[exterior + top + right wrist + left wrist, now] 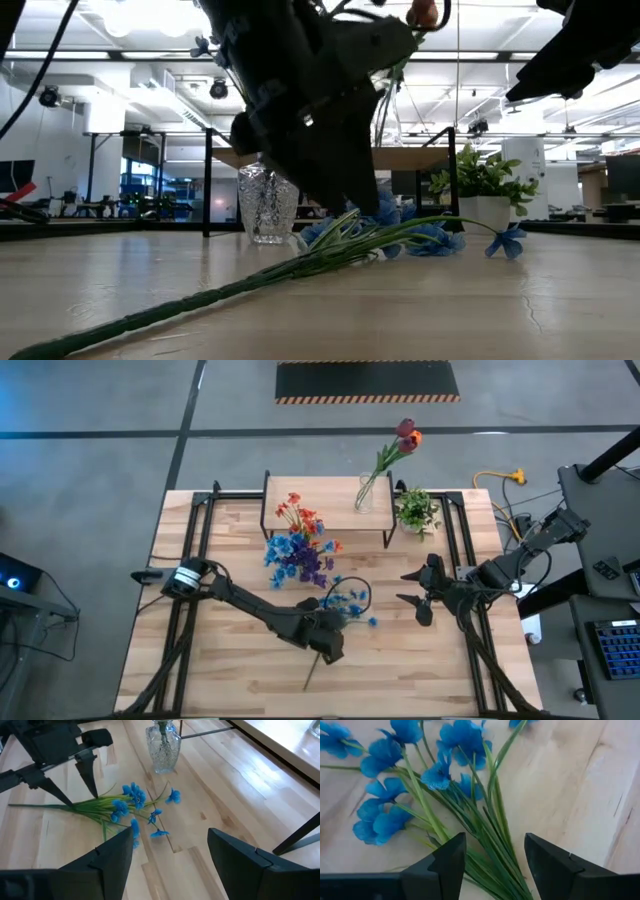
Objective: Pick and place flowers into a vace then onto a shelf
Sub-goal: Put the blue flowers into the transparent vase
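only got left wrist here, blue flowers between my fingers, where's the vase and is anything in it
Observer: The glass vase stands upright by the shelf, with orange, blue and purple flowers in it.
Operator: right arm in my way
Observer: No. The right gripper hovers open to one side of the blue flowers, apart from the left gripper.
Operator: any more flowers out there
Observer: Yes, red tulips stand in another vase on the shelf.
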Controlling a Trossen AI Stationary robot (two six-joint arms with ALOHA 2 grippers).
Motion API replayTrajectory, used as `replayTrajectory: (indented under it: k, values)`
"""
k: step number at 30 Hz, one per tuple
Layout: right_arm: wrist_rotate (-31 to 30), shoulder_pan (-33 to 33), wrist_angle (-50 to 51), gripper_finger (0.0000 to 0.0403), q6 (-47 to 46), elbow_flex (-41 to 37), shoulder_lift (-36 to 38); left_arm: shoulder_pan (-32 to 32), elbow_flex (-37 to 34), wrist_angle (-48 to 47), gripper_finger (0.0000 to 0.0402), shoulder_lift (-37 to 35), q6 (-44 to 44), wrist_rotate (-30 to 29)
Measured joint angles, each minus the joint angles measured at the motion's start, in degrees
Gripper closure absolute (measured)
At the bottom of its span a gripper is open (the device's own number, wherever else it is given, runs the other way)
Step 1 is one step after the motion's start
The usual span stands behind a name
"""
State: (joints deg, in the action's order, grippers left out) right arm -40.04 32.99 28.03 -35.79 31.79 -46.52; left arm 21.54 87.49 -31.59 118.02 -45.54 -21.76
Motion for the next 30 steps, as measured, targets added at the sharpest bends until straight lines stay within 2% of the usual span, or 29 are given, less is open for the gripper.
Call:
replayTrajectory:
  k: [5,12,16,27,30]
  values:
    - [0.0,0.0,0.0,0.0159,0.3,0.0,0.0,-1.9,-0.1,0.0,0.0217,0.1,-0.3,4.2]
    - [0.0,0.0,0.0,0.0161,0.5,0.0,0.0,-4.9,-0.6,0.2,0.0216,1.7,-0.6,15.4]
    - [0.0,0.0,0.0,0.0161,0.4,-0.1,0.0,-6.0,-0.3,3.5,0.0216,2.7,-0.5,19.3]
    - [-0.1,0.0,0.0,0.0161,0.4,-0.1,0.0,-9.1,-0.6,21.3,0.0216,2.8,0.0,18.6]
    - [0.0,0.0,0.0,0.0161,0.2,-0.1,0.0,-9.9,-0.2,22.2,0.0216,2.8,0.9,18.4]
